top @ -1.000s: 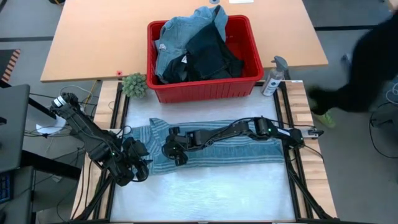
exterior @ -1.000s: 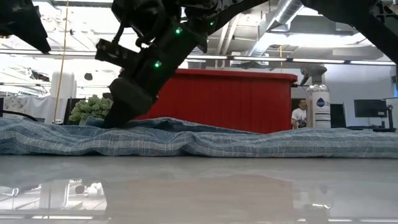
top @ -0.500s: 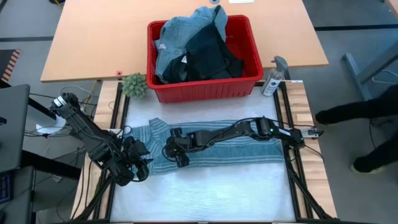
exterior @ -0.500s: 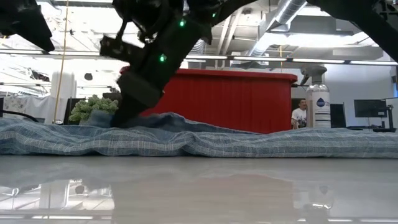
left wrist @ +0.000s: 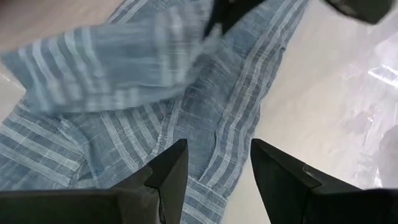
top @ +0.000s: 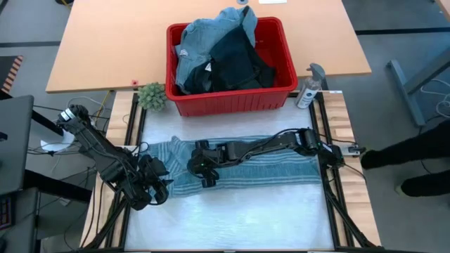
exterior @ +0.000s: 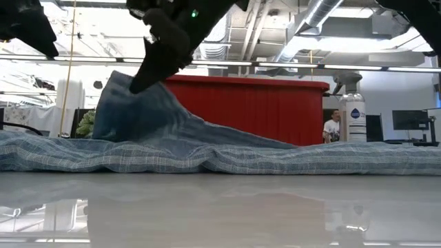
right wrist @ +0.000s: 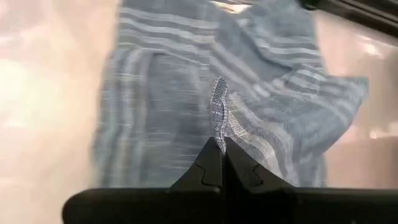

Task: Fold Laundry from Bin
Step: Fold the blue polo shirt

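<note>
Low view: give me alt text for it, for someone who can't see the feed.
The right gripper, shut on the striped shirt, lifts one part of it into a peak above the table, while the rest lies flat across the frame. Behind stand the red bin, a spray bottle and a small green plant.

One camera hangs above me, looking straight down: the red bin [top: 228,60] sits at upper centre of the frame, the striped shirt [top: 274,169] across the middle. Another sits at table height, facing level across the shirt [exterior: 275,158] to the bin [exterior: 262,110]. My wrist cameras ride close, each peering past my own fingers [left wrist: 168,171] [right wrist: 214,165] onto the same shirt [left wrist: 124,124] [right wrist: 155,93].
</note>
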